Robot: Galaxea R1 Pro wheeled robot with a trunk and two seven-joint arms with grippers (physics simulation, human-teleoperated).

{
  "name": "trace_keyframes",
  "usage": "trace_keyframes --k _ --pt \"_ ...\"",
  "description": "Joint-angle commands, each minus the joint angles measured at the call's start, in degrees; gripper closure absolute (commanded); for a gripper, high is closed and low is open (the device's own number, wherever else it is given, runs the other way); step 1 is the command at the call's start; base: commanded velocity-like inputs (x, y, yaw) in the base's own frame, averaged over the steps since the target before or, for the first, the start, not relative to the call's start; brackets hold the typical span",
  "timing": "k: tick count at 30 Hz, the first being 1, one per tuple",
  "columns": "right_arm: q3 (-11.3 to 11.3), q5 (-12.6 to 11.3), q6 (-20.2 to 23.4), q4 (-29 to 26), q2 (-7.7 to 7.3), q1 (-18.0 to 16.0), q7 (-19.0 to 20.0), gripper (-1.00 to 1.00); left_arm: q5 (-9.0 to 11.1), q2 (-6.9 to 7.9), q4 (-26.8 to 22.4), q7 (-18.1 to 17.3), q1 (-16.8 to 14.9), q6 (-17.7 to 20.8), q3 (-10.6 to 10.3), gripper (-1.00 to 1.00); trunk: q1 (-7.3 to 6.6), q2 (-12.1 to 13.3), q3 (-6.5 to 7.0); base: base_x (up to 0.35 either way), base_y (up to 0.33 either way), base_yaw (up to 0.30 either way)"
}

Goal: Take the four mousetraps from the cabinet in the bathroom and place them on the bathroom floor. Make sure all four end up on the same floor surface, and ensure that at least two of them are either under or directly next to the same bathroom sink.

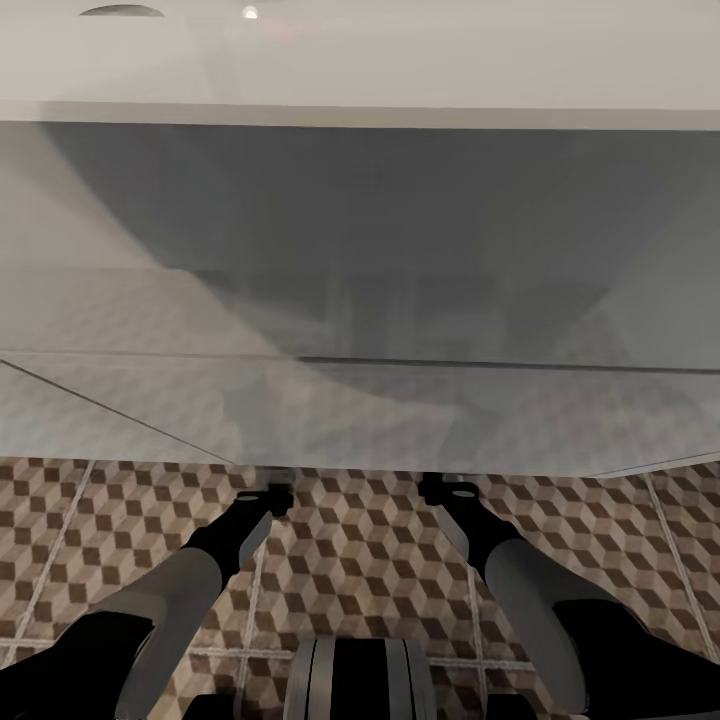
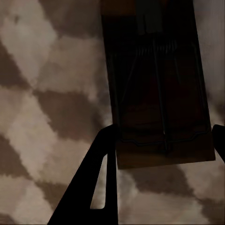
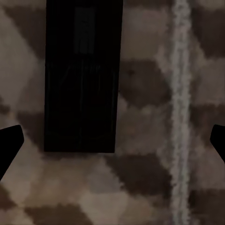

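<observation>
A tan mousetrap [image 2: 159, 93] with dark wire parts sits between my left gripper's [image 2: 164, 136] two dark fingers [image 2: 105, 178], which press its two long edges just above the cube-patterned bathroom floor [image 2: 51, 93]. Another mousetrap [image 3: 82, 79], dark in shadow, lies flat on the floor tiles [image 3: 145, 168] ahead of my right gripper [image 3: 116, 140]. That gripper is open wide, with its fingertips [image 3: 9, 140] apart from the trap. In the head view both arms [image 1: 230, 545] reach forward under a big white body [image 1: 360, 280], which hides the fingers. The cabinet is out of view.
The white body stands very close and spans the whole width above the arms, with a pale flat top edge [image 1: 360, 112]. Cube-patterned floor [image 1: 360, 560] with pale grout lines lies around and between the arms. The robot's trunk [image 1: 360, 680] is low in the middle.
</observation>
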Motion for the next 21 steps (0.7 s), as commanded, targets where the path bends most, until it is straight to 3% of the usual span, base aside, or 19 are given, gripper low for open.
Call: trace_keyframes --k 1,21 --pt "0.0 -0.07 0.33 -0.12 0.02 0.01 -0.2 -1.0 0.49 0.04 0.08 0.5 -0.03 0.33 -0.51 1.0 -0.01 -0.01 -0.03 0.0 0.0 0.0" --pt "-0.02 -0.06 0.07 -0.12 0.02 0.01 -0.2 -1.0 0.41 0.08 0.96 0.5 -0.23 0.31 -0.51 1.0 -0.01 -0.01 -0.03 0.0 0.0 0.0"
